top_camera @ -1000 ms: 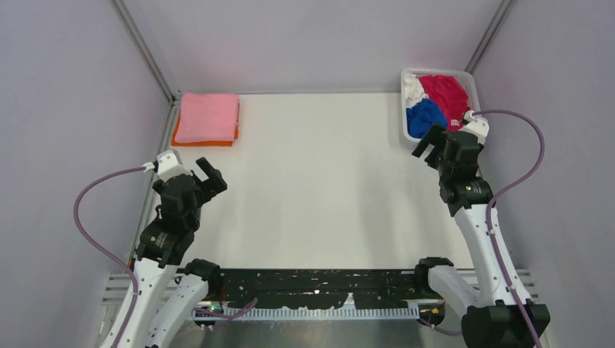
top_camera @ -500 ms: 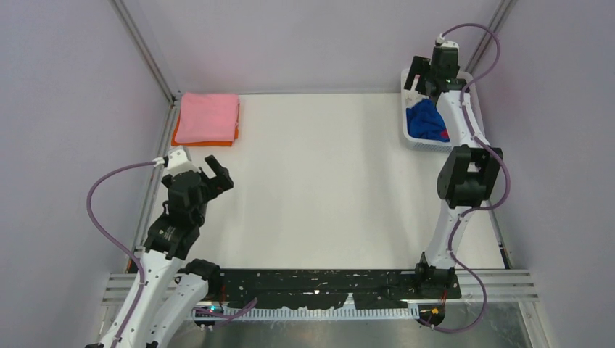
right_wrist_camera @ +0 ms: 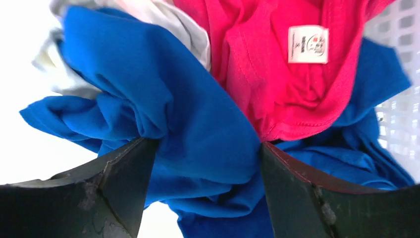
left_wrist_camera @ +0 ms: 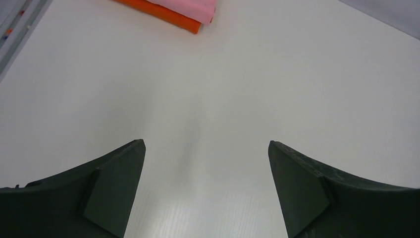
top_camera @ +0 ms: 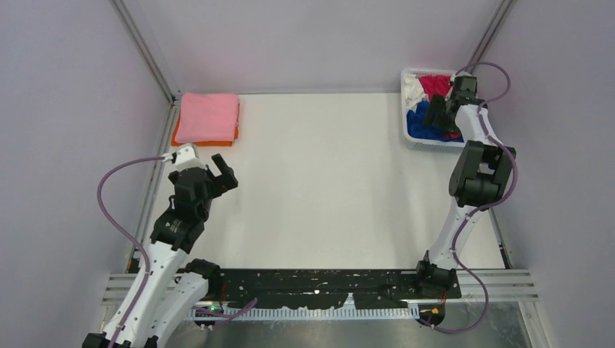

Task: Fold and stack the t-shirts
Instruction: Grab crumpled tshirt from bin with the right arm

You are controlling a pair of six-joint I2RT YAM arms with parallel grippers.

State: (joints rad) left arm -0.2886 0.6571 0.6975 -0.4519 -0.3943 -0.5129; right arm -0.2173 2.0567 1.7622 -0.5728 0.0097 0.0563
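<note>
The blue t-shirt [right_wrist_camera: 188,114] lies bunched in the basket [right_wrist_camera: 402,22] beside the crimson one [right_wrist_camera: 277,74]. Your right claw [right_wrist_camera: 205,146] straddles its fold, wide open, nothing gripped: close on blue alone. Left claw [left_wrist_camera: 205,148] gapes empty over the desk [left_wrist_camera: 247,74].

The white plastic mesh basket [top_camera: 405,101] holds a royal-blue cotton t-shirt [right_wrist_camera: 198,134], crimson t-shirt [right_wrist_camera: 257,64], white t-shirt [right_wrist_camera: 168,20]; well apart from it, pink folded t-shirt [top_camera: 208,116] tops orange t-shirt [left_wrist_camera: 171,16].
</note>
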